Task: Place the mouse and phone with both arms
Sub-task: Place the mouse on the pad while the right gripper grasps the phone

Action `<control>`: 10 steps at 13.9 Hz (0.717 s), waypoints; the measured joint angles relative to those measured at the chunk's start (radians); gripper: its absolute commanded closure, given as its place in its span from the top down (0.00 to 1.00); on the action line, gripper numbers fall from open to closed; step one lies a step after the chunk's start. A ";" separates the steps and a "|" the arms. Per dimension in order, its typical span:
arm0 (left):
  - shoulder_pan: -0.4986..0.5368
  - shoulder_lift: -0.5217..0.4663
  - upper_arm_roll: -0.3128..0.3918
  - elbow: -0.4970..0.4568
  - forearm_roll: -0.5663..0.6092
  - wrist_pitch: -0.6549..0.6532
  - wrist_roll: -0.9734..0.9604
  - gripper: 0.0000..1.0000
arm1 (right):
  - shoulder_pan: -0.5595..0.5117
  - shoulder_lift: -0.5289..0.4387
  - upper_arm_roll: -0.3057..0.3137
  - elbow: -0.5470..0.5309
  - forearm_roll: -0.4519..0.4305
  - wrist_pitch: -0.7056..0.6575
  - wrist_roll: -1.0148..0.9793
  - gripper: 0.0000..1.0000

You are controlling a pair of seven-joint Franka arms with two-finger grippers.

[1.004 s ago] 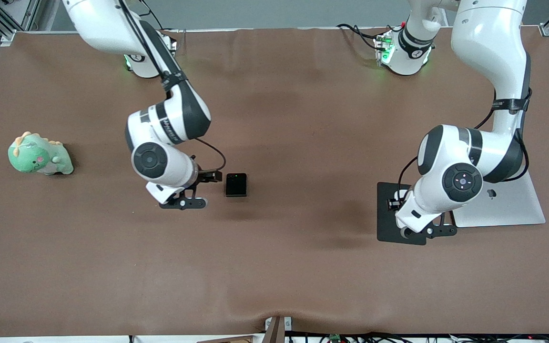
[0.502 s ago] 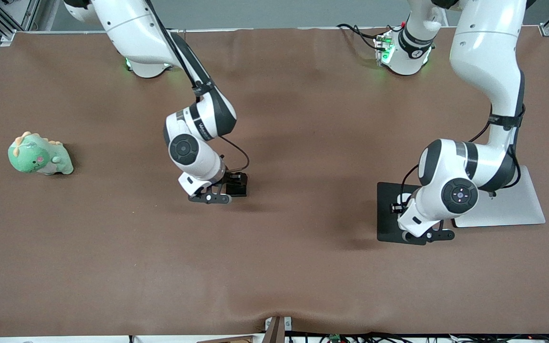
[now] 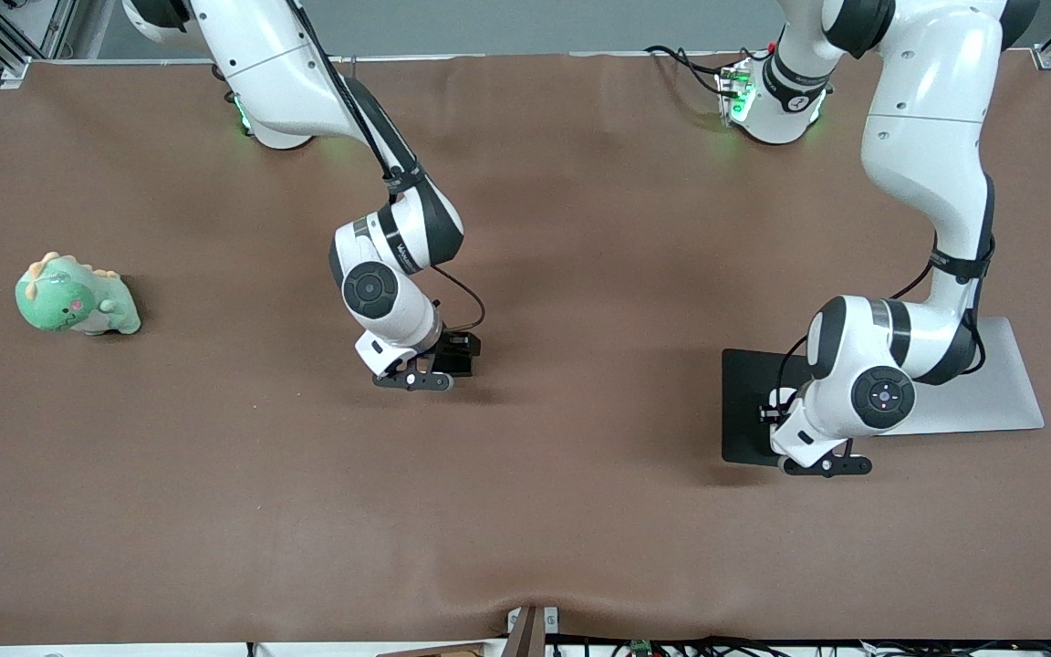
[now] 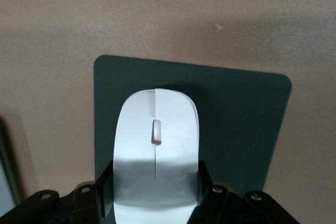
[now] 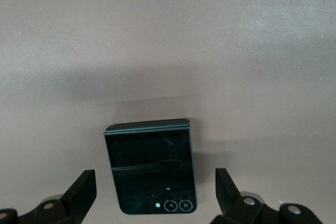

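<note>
While the left gripper [image 4: 155, 203] clamped the glossy white oval mouse [image 4: 156, 145] over the flat matte black pad [image 4: 236, 124], the right gripper [image 5: 155, 192] hovered with fingers spread, straddling the small black glossy phone [image 5: 152, 166] lying on the brown table [image 3: 580, 511].

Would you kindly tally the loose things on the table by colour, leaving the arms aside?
White: 1, the mouse
Black: 2, the phone and the pad
Silver: 1, the laptop
Green: 1, the plush dinosaur
Total: 5
</note>
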 measured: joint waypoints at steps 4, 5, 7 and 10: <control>-0.004 0.032 -0.004 0.000 0.000 0.040 0.013 1.00 | 0.014 0.019 0.000 -0.007 0.000 0.029 0.000 1.00; -0.004 0.033 -0.004 0.000 0.000 0.040 0.019 1.00 | 0.019 0.026 0.000 -0.013 0.000 0.049 0.000 1.00; -0.003 0.032 -0.004 0.004 0.000 0.040 0.022 1.00 | 0.028 0.036 0.000 -0.028 0.000 0.083 0.000 0.90; -0.001 -0.008 -0.004 0.025 0.000 0.005 0.022 1.00 | 0.039 0.040 -0.005 -0.035 -0.003 0.097 -0.001 0.01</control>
